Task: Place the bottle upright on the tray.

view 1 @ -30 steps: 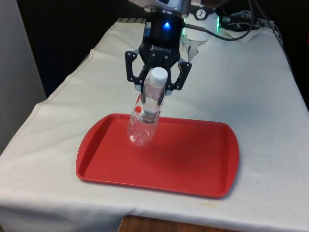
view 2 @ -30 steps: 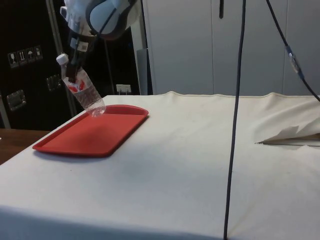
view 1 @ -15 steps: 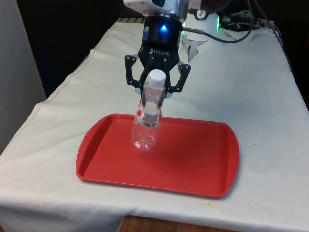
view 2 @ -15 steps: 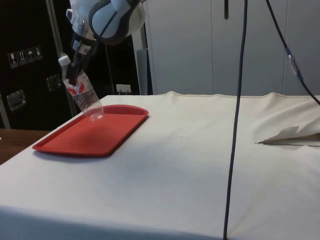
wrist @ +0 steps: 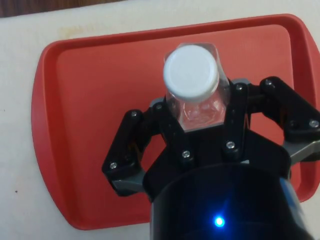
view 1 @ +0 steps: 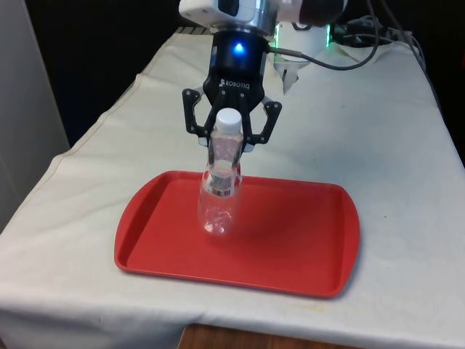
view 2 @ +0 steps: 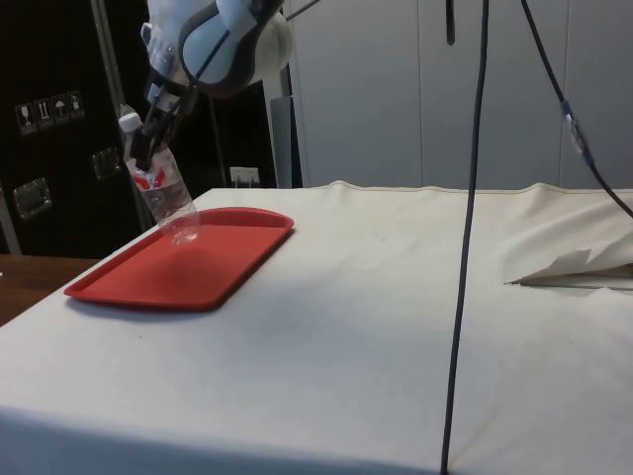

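Bottle [view 1: 220,190], clear plastic with a white cap, is pinched near its neck by the jaws, base low over the red tray [view 1: 305,251] and slightly tilted; if released while tilted, it could be toppled.

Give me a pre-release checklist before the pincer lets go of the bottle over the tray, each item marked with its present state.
1. Grip: the pincer is shut on the bottle just under its white cap: ok.
2. Bottle above the tray, well inside its rim: ok.
3. Bottle upright: not ok; in the side view it leans, with the base ahead of the cap.
4. Base resting flat on the tray floor: cannot tell; the base sits at about tray level in the side view, but contact is unclear.
5. Landing spot free of other items: ok.
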Robot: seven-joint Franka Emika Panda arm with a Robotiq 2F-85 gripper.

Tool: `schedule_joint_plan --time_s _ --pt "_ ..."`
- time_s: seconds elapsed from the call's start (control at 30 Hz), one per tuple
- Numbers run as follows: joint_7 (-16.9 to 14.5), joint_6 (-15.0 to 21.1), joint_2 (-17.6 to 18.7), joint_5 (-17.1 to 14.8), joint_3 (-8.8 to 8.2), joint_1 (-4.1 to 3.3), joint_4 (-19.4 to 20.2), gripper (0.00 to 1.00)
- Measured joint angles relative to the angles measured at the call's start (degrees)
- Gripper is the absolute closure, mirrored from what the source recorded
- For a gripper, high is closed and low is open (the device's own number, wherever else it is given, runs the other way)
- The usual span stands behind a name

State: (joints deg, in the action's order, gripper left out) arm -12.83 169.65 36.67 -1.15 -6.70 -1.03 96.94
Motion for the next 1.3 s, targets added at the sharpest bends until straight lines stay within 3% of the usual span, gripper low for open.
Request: schedule_joint_plan --time_s 0.8,1.3 --pt "-0.1 3.9 4.1 -7.6 0.00 1.32 -2.4 0.86" --pt "-0.1 5.8 4.9 -10.7 0.11 1.49 -3.0 0.86"
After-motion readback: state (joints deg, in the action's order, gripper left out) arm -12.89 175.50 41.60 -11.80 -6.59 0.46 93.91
